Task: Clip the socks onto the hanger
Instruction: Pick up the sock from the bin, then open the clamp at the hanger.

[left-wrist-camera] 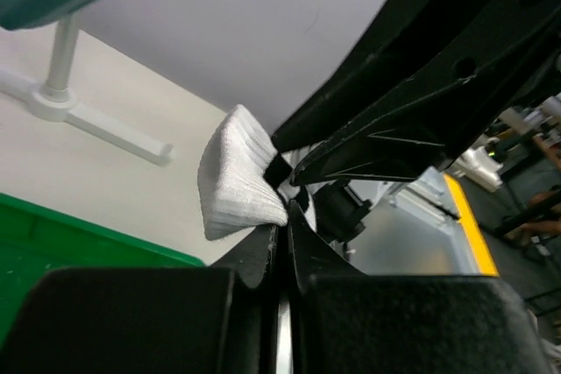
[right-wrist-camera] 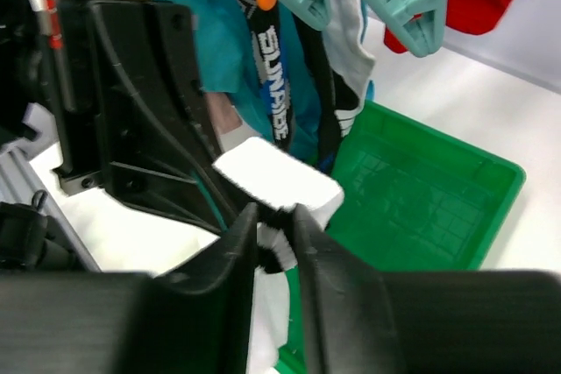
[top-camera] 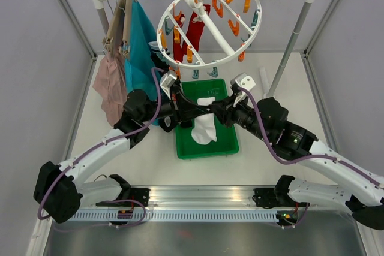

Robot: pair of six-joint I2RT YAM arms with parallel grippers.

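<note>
Top view: left gripper (top-camera: 185, 108) and right gripper (top-camera: 219, 110) are meeting over the green tray (top-camera: 207, 153), the left pinching the top of one white sock (top-camera: 204, 127), the right opening to let go of it. It is hanging below the hanger (top-camera: 211, 27), which is on the rail and carrying red socks (top-camera: 193, 31). The sock's long axis is running from the pinch down into the tray, cuff up, toe end low and nearer the bases. Left wrist: left gripper (left-wrist-camera: 282, 219) is clamping narrow on the ribbed cuff (left-wrist-camera: 235, 177). Right wrist: right gripper (right-wrist-camera: 276, 221) is opening at the same edge (right-wrist-camera: 279, 177), with teal clips (right-wrist-camera: 410, 8) hanging just above. My read for this step: keep the cuff edge level in the left gripper's pinch, lift straight up, and feed that edge into a free clip while avoiding the clipped black sock (right-wrist-camera: 267, 63).
</note>
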